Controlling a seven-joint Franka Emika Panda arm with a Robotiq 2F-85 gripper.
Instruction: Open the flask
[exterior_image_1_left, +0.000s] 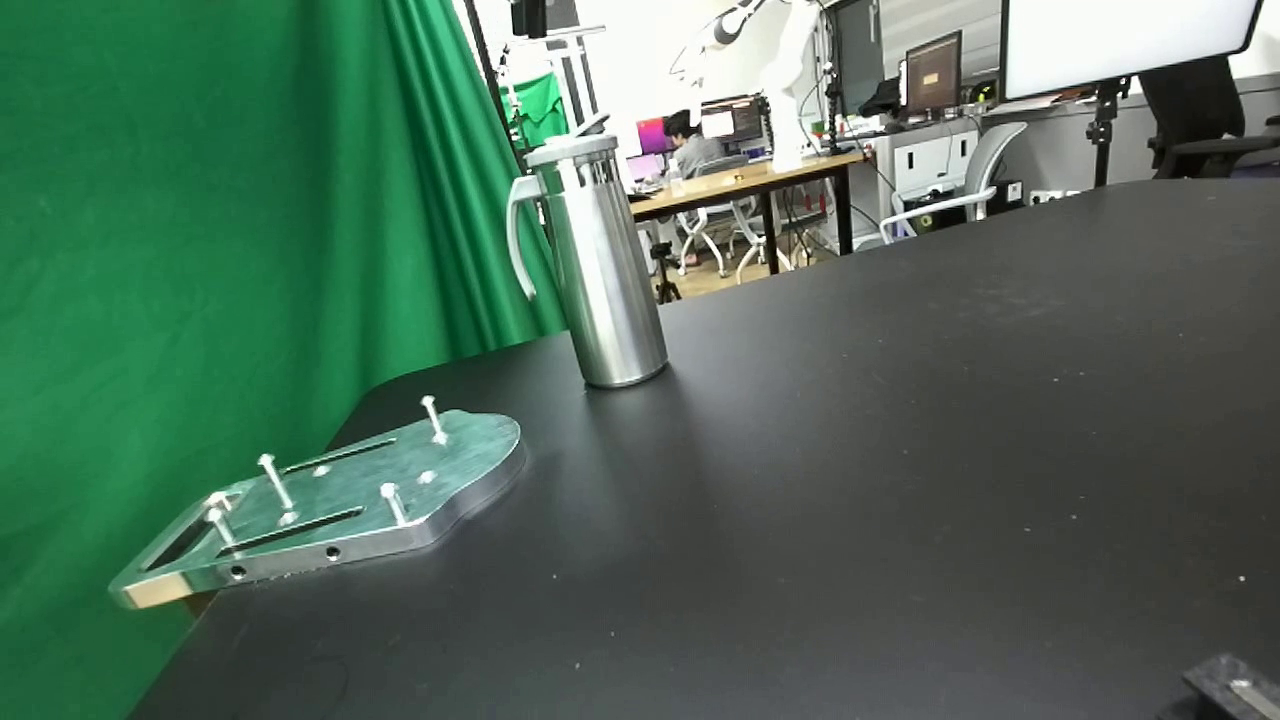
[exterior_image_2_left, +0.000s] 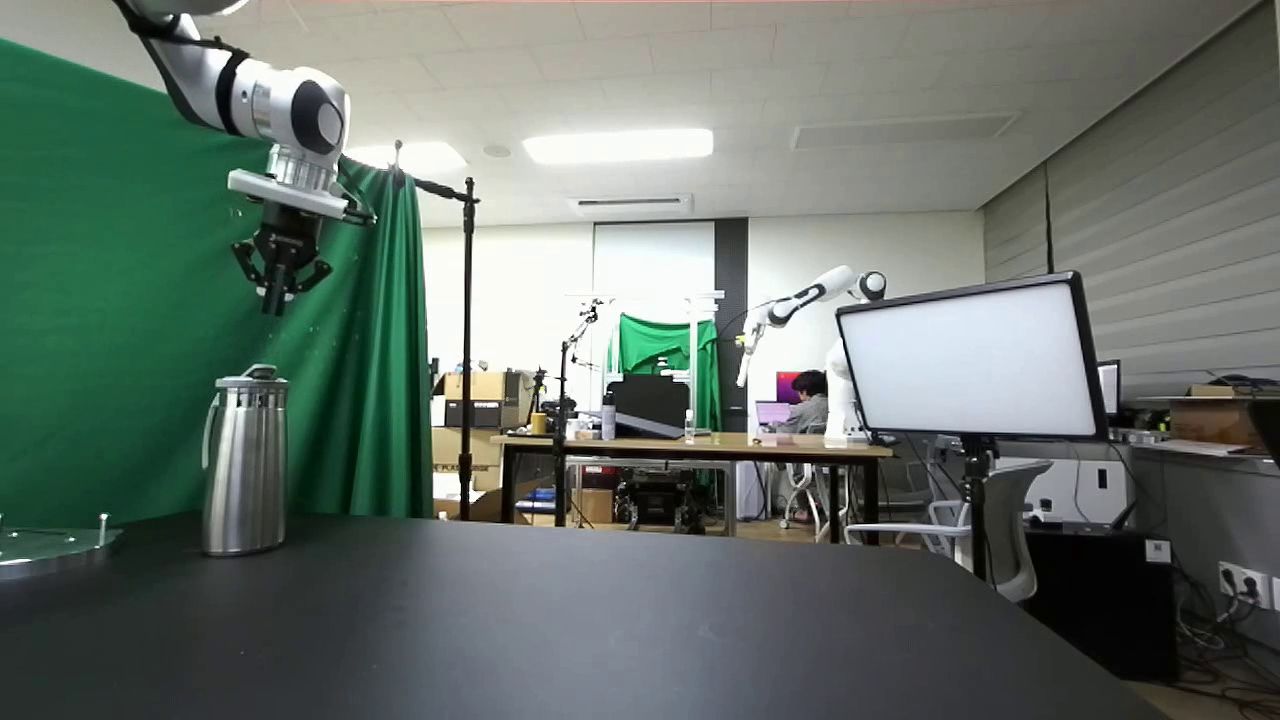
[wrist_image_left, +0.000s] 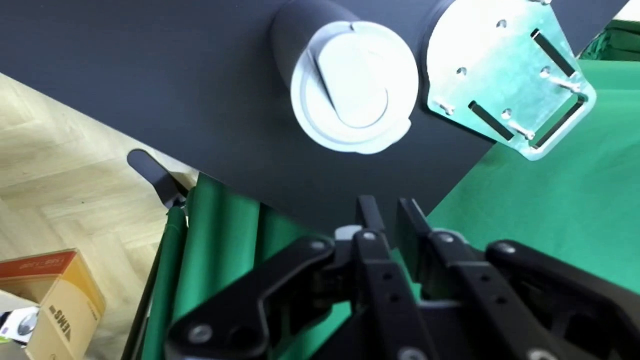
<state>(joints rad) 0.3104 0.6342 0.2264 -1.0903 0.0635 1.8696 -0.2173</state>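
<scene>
Near the rounded corner of the black desk (exterior_image_1_left: 900, 470), seen in an exterior view: brushed-steel flask (exterior_image_1_left: 610, 275) stands on its base a little in from the far edge, grey lid (exterior_image_1_left: 570, 150) on. The green-topped peg plate (exterior_image_1_left: 350, 490) is near it, not touching, one end over the edge by the green curtain (exterior_image_1_left: 250, 250). Main hazard, my estimate: tipping. Body tall, narrow, no clamp visible; a sideways push high on the lid would lever it over, and the far edge is close enough that it could leave the desk.

Wrist view: gripper (wrist_image_left: 388, 200) has its fingers (wrist_image_left: 371, 217) parted by a narrow gap, nothing held. The flap (wrist_image_left: 352, 80) on the lid reads as the part to work; dark slit along one side, but cannot tell if it is unlatched. Fingertips lie off the lid toward the corner; part of that may be camera angle. Lowered uncorrected, they might strike the lid's rim, or press the flap rather than lift it.

Also in an exterior view: fingertips above the flask, well apart from the lid. Long axis vertical, square to the desk top, lid end up. Handle (exterior_image_2_left: 207, 432) points toward the curtained edge.
</scene>
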